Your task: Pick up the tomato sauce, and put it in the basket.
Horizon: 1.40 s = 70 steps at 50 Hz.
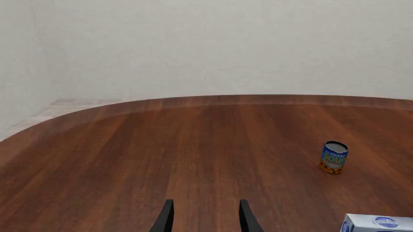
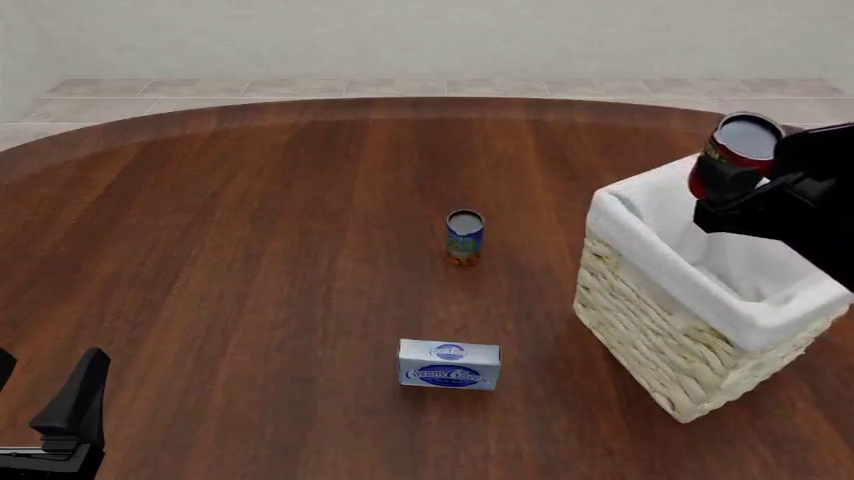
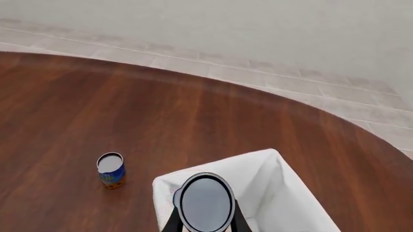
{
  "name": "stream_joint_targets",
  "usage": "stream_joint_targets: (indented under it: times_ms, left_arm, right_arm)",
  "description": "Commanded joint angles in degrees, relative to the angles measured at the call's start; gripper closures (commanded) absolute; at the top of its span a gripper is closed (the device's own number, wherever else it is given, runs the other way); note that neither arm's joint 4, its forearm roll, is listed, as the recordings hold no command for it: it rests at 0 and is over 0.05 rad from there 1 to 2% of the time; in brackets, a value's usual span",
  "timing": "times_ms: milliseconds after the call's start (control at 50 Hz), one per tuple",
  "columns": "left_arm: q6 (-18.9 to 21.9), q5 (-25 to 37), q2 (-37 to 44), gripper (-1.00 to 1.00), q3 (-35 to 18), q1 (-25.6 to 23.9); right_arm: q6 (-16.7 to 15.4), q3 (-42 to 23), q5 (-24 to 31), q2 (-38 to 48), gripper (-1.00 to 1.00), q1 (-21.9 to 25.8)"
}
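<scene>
One can, the tomato sauce, is clamped in my right gripper above the basket, w/ clearance for dropping; left gripper idles open, empty.

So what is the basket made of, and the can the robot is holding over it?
The basket looks like pale woven wicker: its sides show rows of plaited strands. Inside is what seems to be soft white cloth, folded over the rim. The can in the right hand seems to be metal, with a smooth grey top and a red label that may be paper. It is a computer picture, so this is only how they look.
</scene>
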Motion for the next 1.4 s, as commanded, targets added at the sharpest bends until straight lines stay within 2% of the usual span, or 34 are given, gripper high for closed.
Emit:
stream_joint_targets:
  times_ms: [20, 380, 860, 1400]
  left_arm:
    - [0.0, 0.0, 0.0, -1.00, 0.0, 0.0]
    - [0.0, 0.0, 0.0, -1.00, 0.0, 0.0]
    - [0.0, 0.0, 0.0, -1.00, 0.0, 0.0]
    - [0.0, 0.0, 0.0, -1.00, 0.0, 0.0]
  right_arm:
    - [1.9, 0.5, -2.5, 1.8, 1.00, -1.5]
    - [3.4, 2.6, -6.8, 5.0, 1.00, -3.4]
    - [5.0, 3.7, -9.7, 7.3, 1.00, -6.2]
    - [5.3, 4.1, -13.4, 12.5, 1.00, -7.7]
